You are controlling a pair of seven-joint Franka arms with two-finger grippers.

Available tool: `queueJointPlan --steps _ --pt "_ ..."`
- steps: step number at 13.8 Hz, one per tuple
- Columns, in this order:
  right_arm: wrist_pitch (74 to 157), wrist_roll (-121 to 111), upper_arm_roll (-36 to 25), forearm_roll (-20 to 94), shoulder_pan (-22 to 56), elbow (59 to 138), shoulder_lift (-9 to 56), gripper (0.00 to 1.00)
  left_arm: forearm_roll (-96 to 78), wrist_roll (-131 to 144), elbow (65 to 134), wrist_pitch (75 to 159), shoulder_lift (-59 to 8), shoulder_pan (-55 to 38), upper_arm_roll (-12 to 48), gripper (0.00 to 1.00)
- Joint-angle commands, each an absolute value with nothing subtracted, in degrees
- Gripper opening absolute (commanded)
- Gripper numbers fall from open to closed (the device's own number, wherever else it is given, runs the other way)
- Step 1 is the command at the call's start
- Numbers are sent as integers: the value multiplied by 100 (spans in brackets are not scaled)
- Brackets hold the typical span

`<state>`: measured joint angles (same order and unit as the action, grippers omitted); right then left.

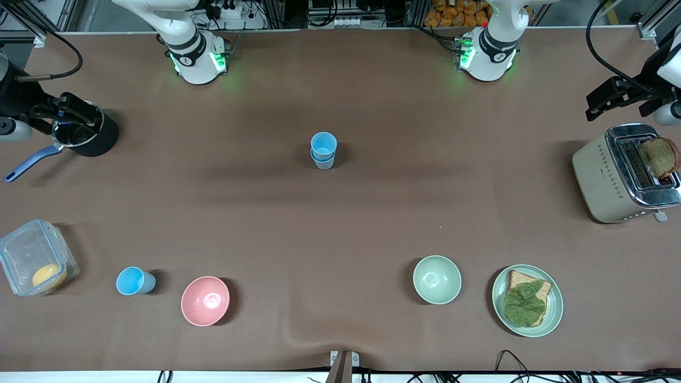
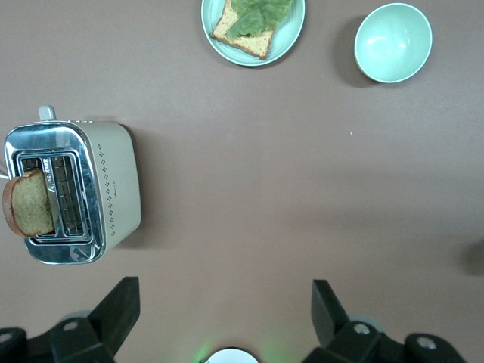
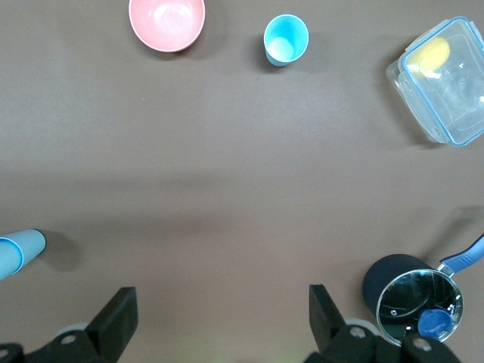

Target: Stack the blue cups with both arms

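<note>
The two blue cups stand nested upright in the middle of the table, the sky-blue cup inside the duller grey-blue cup. An edge of the stack also shows in the right wrist view. My left gripper hangs open and empty in the air at the left arm's end of the table, beside the toaster; its black fingers stand wide apart. My right gripper hangs open and empty over the black pot at the right arm's end; its fingers are also wide apart.
A third, brighter blue cup, a pink bowl and a clear box stand near the front camera. A green bowl and a plate with bread are there too. A toaster and black pot stand at the ends.
</note>
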<state>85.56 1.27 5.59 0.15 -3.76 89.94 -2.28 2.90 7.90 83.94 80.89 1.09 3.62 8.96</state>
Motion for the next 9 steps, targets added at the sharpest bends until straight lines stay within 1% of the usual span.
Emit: queueJointPlan --steps 1,9 --pt "8525 79 589 -88 -404 8851 -150 100 124 791 8253 7945 79 413 888 100" --pt "8490 114 598 -167 -387 8859 -149 100 123 800 8253 7866 79 422 844 100"
